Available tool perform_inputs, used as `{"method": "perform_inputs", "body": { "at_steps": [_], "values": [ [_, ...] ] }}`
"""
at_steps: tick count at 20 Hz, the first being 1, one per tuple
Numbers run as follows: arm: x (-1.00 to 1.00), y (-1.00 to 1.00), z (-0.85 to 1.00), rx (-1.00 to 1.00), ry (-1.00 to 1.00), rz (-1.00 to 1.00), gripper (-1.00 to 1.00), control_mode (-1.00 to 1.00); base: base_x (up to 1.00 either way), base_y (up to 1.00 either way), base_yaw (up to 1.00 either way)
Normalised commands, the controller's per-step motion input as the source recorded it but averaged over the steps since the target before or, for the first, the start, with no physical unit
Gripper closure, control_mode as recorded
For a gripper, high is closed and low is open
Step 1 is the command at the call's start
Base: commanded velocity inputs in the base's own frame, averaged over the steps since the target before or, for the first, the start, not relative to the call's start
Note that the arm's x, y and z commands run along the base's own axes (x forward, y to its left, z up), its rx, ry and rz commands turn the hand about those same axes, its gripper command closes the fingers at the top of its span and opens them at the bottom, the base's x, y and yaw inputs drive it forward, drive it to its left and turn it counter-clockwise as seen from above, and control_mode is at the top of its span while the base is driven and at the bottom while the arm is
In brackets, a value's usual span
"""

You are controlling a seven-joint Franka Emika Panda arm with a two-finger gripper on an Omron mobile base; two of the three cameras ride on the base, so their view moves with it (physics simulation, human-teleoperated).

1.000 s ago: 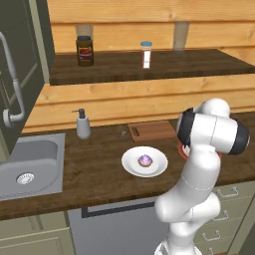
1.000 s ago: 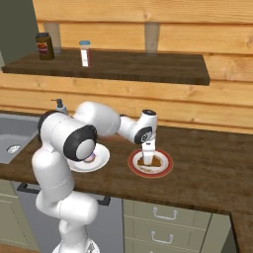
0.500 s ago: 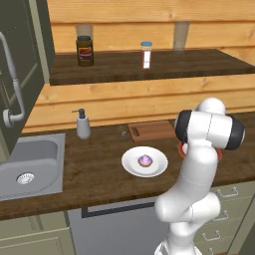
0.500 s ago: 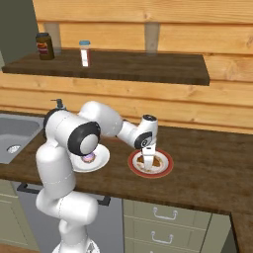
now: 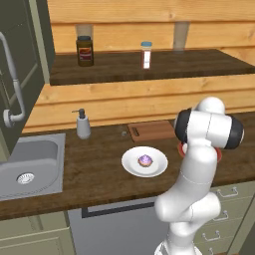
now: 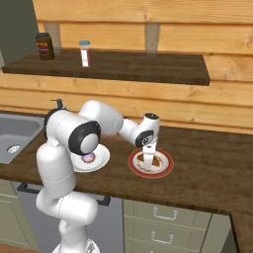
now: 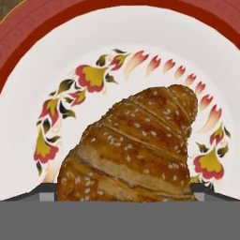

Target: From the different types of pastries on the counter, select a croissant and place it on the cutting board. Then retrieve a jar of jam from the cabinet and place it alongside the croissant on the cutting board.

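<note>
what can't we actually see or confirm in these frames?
- Gripper jaws: right base view too small; in the hand view the fingers show on either side of the croissant. Grasp unconfirmed.
- Croissant's near end: cut off at the hand view's bottom.
- Red-rimmed plate: mostly hidden behind the arm in the left base view.
- Jar label: too small to read.
- Cutting board: right end hidden by the arm in the left view.

A dark wooden counter (image 5: pixel 94 172) runs across the kitchen, with a grey sink (image 5: pixel 30 164) set into it at nine o'clock and a curved cabinet door handle above. Pale horizontal wood planks (image 5: pixel 149 97) line the wall. A dark wooden shelf (image 6: pixel 148 69) hangs at twelve o'clock. Below the counter sit grey-green drawers (image 6: pixel 168 220) with metal handles. Light is even and soft.
</note>
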Motion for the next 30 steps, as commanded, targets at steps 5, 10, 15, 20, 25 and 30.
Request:
{"method": "perform_inputs", "body": {
  "at_steps": [5,10,15,20,25,30],
  "values": [
    [-0.02,0.0,0.44,0.13,0.0,-0.01,1.0,-1.0,0.0,0.0,0.0],
    [0.0,0.17,0.4,0.03,-0.01,0.01,1.0,-1.0,0.0,0.0,0.0],
    [0.0,0.33,0.17,-0.03,-0.06,0.06,1.0,-1.0,0.0,0.0,0.0],
    [0.0,0.26,0.54,-0.09,-0.06,0.22,1.0,-1.0,0.0,0.0,0.0],
    [0.05,0.24,0.16,-0.06,-0.03,0.25,1.0,-1.0,0.0,0.0,0.0],
    [0.42,0.22,0.0,0.0,-0.01,0.23,1.0,-1.0,0.0,0.0,0.0]
  ]
}}
